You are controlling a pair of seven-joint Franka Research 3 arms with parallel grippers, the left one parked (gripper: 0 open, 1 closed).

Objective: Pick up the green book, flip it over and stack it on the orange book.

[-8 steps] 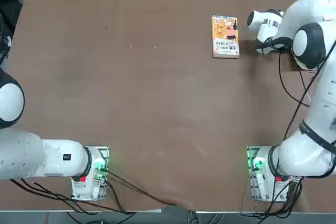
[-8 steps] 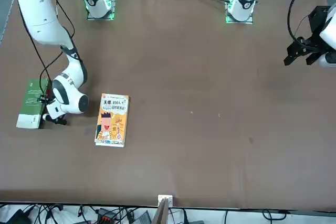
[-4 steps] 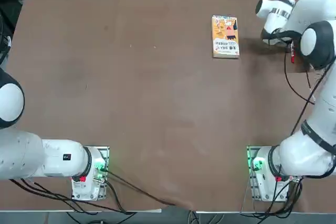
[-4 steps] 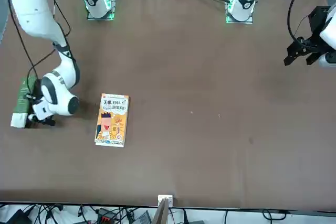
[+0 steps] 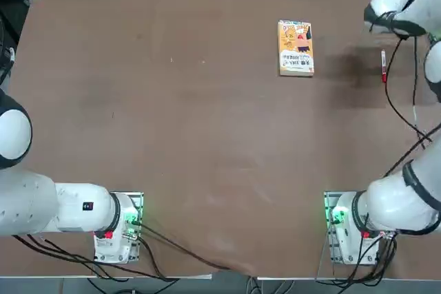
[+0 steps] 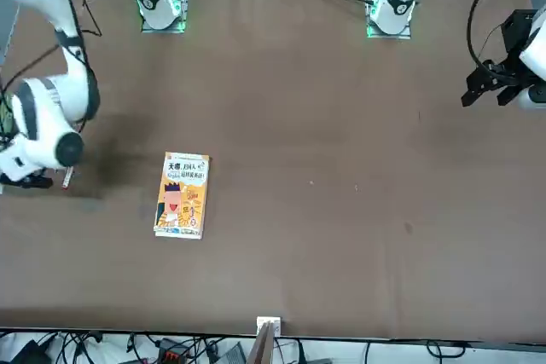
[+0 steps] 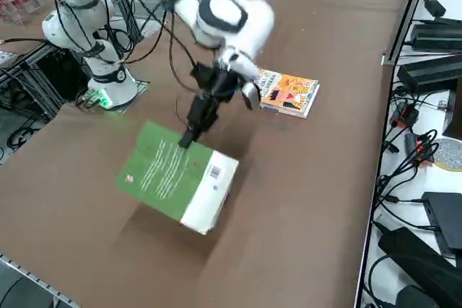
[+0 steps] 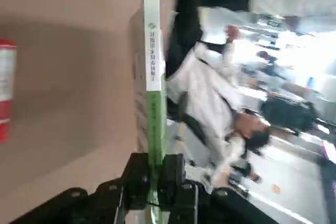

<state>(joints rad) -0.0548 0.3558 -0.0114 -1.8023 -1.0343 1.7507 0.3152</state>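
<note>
Fingers (image 8: 137,174) of the right gripper (image 8: 156,166) are closing narrowly on the green book (image 7: 162,171), gripping it between them. In the right side view, the book is hanging tilted above the table (image 7: 303,200), left of the frame's centre, its green-and-white face showing. The orange book (image 5: 295,48) is lying cover up in the upper right of the top view, with a red-and-white pen (image 5: 384,66) lying farther right.

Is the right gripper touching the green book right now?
Touching: the right wrist view shows the right gripper closed on the green book, its spine running up from between the fingers.
</note>
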